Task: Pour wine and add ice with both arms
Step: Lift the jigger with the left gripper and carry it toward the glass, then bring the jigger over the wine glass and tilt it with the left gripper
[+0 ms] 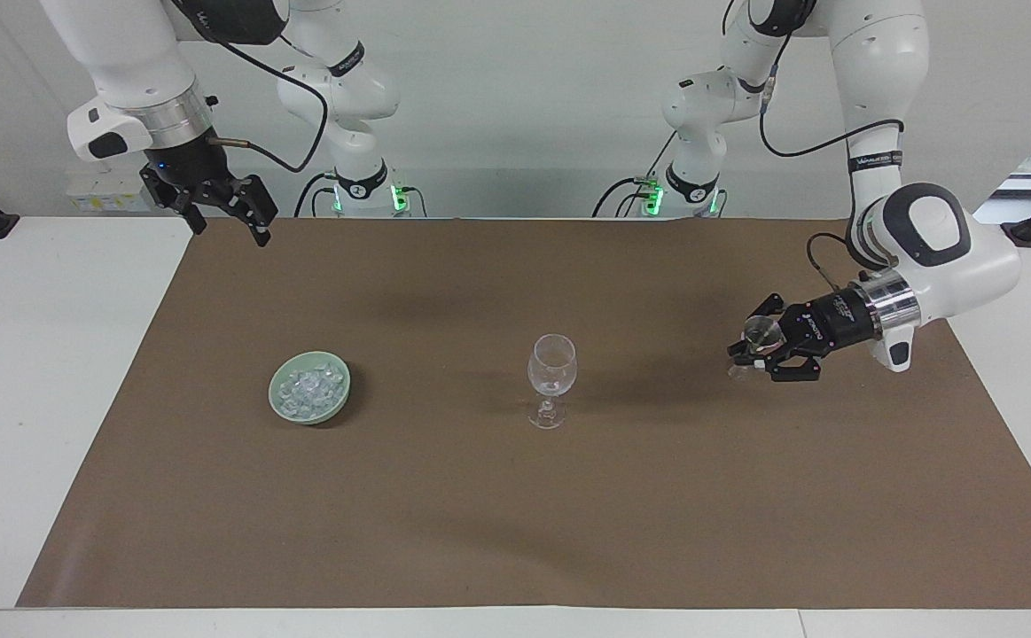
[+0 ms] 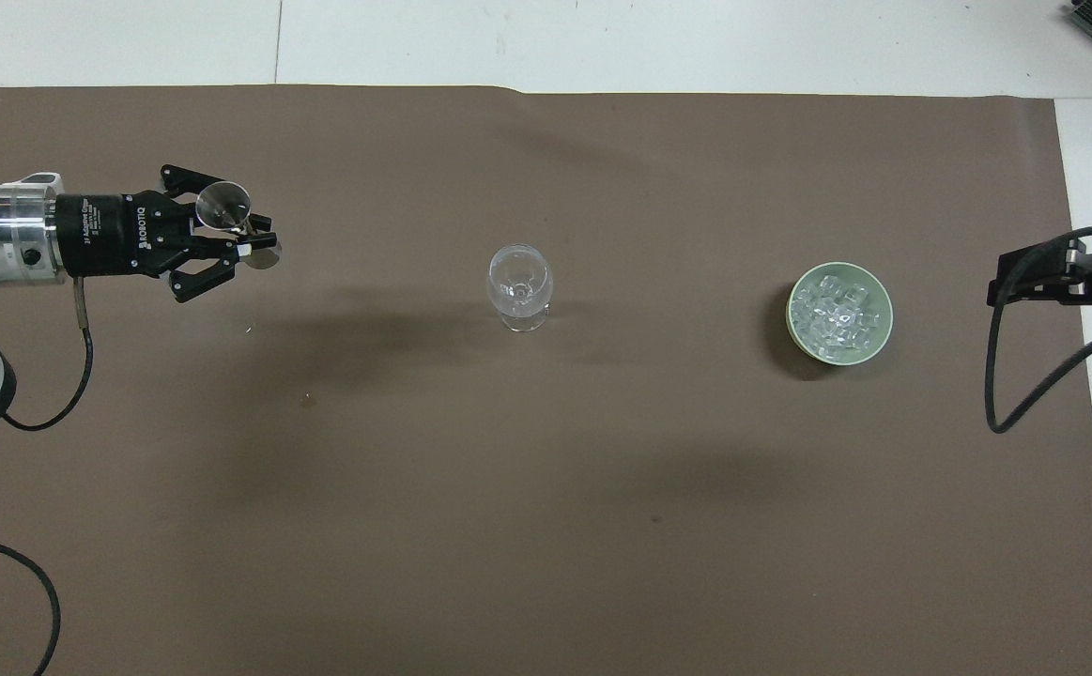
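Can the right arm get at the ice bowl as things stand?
Probably yes. The right gripper hangs open and empty over the mat's edge, the bowl sits at its end of the table, and nothing stands between them.

left hand (image 1: 745, 353) clamped, raised | right hand (image 1: 230, 213) spread wide, waiting

Brown paper mat (image 1: 568, 514) covering the white table (image 1: 27, 399), pale green bowl (image 1: 277, 409) toward the right arm's end, clear stemmed glass (image 1: 551, 368) upright at mid-mat, well apart from the bowl
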